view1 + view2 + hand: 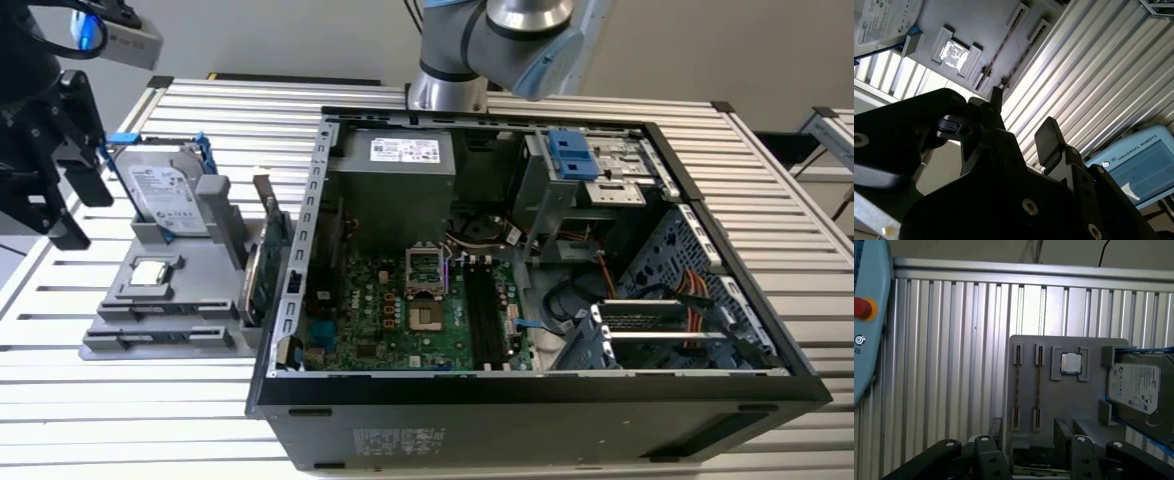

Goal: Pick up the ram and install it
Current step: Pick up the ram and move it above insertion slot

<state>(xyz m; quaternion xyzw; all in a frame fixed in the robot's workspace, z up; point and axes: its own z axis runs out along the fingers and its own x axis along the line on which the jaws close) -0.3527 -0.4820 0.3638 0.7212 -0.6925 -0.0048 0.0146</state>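
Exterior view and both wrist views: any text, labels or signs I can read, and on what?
hard drive: white label, print too small to read.
power supply: white sticker, too small to read.
case: grey sticker on its front, unreadable.
pendant: a maker's mark in white letters on its frame, left unquoted.
red button: no words on it; a small round symbol sits below.

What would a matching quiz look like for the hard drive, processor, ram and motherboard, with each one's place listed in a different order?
1 hard drive
2 processor
3 ram
4 motherboard

A on edge in narrow slots of the gray holder
B inside the open case
C flat in a square recess
D upright in a blue frame

Pairs: 1-D, 2-C, 3-A, 4-B.
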